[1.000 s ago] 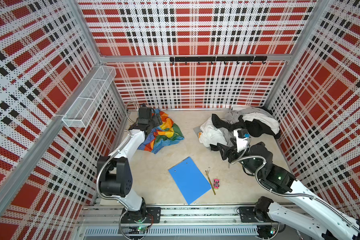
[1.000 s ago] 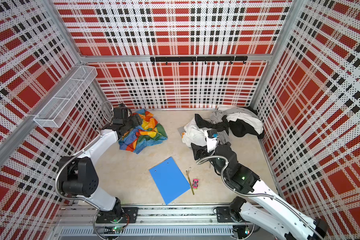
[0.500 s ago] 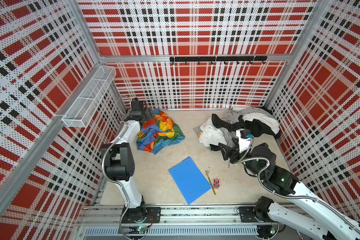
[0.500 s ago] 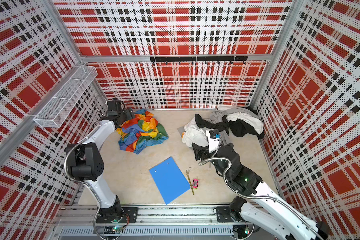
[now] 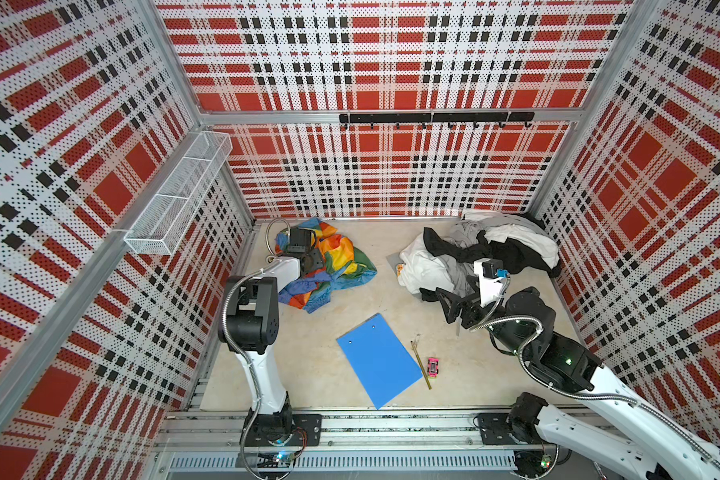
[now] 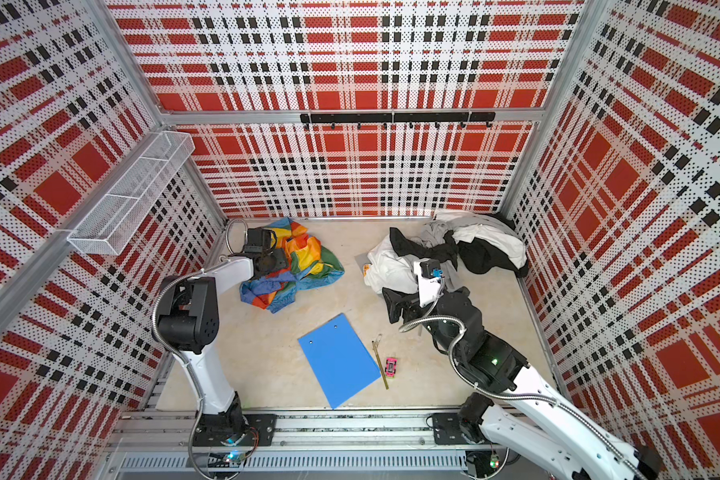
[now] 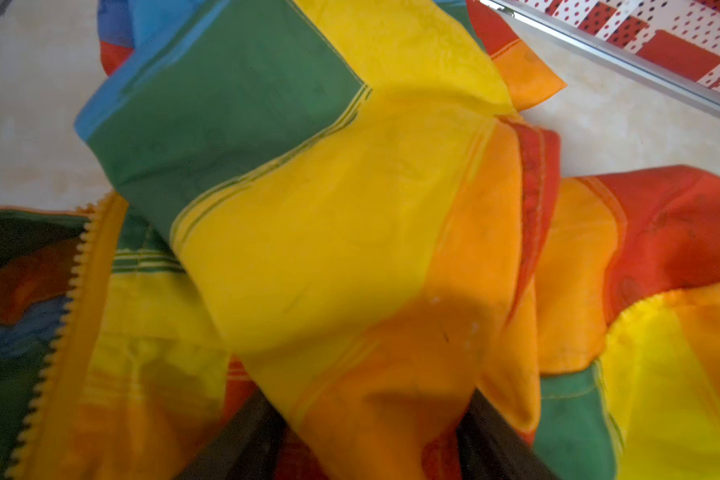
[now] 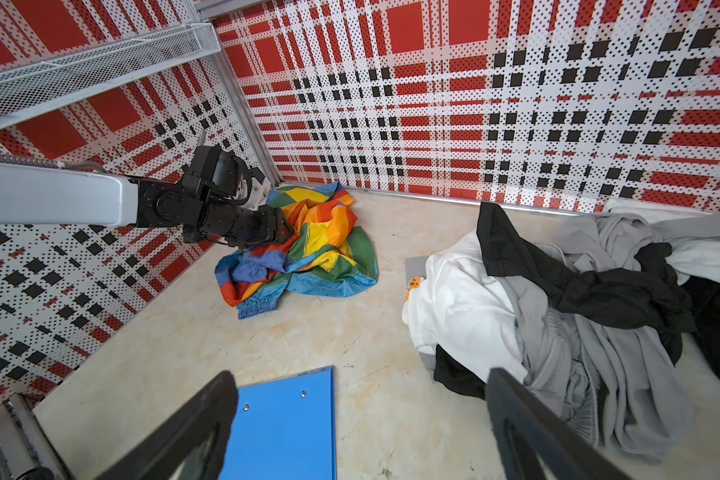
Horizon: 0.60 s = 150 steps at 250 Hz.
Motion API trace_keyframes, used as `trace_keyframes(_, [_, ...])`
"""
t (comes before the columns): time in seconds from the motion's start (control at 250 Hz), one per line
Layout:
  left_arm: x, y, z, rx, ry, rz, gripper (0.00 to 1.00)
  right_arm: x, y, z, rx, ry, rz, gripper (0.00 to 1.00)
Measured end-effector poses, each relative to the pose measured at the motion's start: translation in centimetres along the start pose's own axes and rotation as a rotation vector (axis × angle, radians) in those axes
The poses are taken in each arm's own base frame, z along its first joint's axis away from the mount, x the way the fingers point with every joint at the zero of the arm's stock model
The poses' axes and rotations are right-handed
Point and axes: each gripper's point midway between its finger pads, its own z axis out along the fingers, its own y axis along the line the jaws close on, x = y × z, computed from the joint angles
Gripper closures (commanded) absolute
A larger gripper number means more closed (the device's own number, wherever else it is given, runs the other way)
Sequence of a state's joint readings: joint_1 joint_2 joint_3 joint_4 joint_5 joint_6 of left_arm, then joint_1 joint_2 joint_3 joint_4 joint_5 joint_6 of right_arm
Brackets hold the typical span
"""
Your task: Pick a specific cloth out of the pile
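Note:
The cloth [image 5: 341,266] [image 6: 308,266], a crumpled patchwork of yellow, orange, red, green and blue, lies at the back left of the floor, apart from the pile. My left gripper [image 5: 308,262] [image 6: 273,262] is pressed down into it. In the left wrist view a yellow-orange fold of the cloth [image 7: 329,228] fills the gap between the spread fingers of that gripper [image 7: 366,415]. The pile [image 5: 474,253] [image 8: 578,299] of white, grey and black garments sits at the back right. My right gripper [image 5: 454,305] [image 8: 358,374] hovers open and empty by the pile's front edge.
A blue clipboard [image 5: 377,359] lies at front centre, with a pencil [image 5: 420,365] and a small pink toy car [image 5: 433,368] beside it. A wire basket [image 5: 179,195] hangs on the left wall. A black hook rail [image 5: 433,118] runs along the back wall.
The left gripper swung off toward the back-left corner, then came back down onto the cloth with its jaws narrower. The right gripper's jaws opened wider; that arm barely shifted.

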<state>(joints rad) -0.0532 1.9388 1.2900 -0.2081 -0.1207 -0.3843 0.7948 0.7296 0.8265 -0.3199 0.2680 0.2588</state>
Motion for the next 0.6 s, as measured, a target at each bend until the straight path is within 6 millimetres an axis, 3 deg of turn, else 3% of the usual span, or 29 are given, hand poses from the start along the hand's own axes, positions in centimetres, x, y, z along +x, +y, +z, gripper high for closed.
trace_keyframes(0.168, [-1.2, 0.2, -1.4, 0.001, -0.027, -0.025, 0.29, -0.5, -0.1, -0.8, -0.003, -0.02, 0.006, 0.0])
trace_keyframes(0.404, [-5.7, -1.8, -7.2, 0.064, -0.171, -0.031, 0.26, -0.5, -0.1, -0.6, -0.004, -0.019, 0.006, 0.0])
trace_keyframes(0.508, [-5.8, -3.5, -7.9, 0.103, -0.184, -0.014, 0.26, -0.4, -0.1, -0.5, -0.004, -0.015, 0.005, 0.0])
trace_keyframes(0.6, [-4.5, -5.0, -7.2, 0.124, -0.154, 0.013, 0.25, -0.4, -0.1, -0.6, -0.004, -0.016, 0.005, 0.0])
